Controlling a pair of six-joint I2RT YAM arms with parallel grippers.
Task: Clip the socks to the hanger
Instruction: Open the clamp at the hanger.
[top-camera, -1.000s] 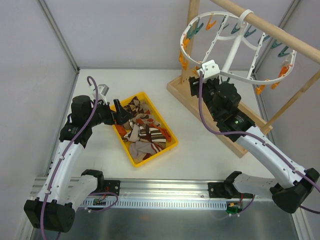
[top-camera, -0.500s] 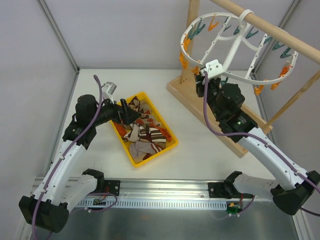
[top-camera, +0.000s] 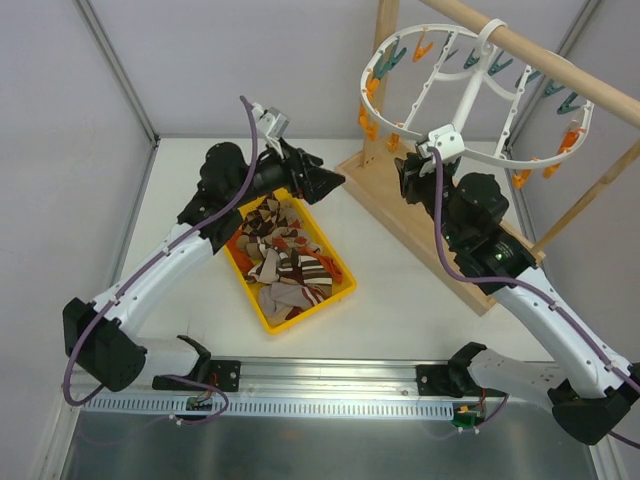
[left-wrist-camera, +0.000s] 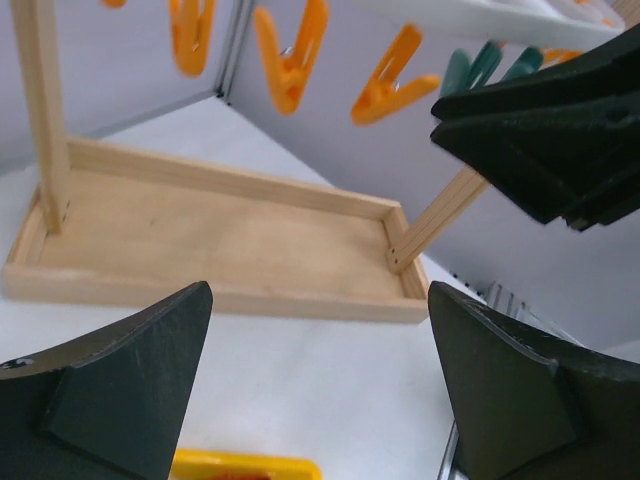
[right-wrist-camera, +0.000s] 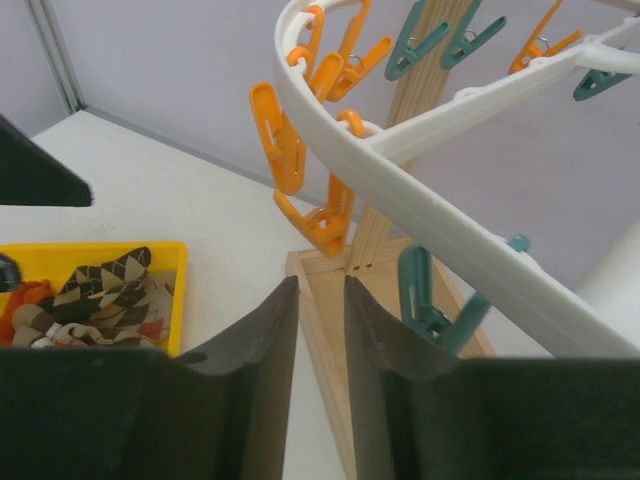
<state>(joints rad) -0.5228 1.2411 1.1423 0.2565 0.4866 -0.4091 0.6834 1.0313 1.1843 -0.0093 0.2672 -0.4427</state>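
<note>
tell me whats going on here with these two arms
Two robot arms are set up to clip socks onto a hanger. All the socks lie in the yellow tray. The left gripper is open and empty above the table, facing the wooden stand. The right gripper, jaws nearly closed on nothing, sits just below the hanger's rim beside orange clips.

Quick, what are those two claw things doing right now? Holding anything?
Left gripper: open wide, holding nothing, above the far end of the yellow tray.
Right gripper: nearly shut, holding nothing, below the hanger.
</note>
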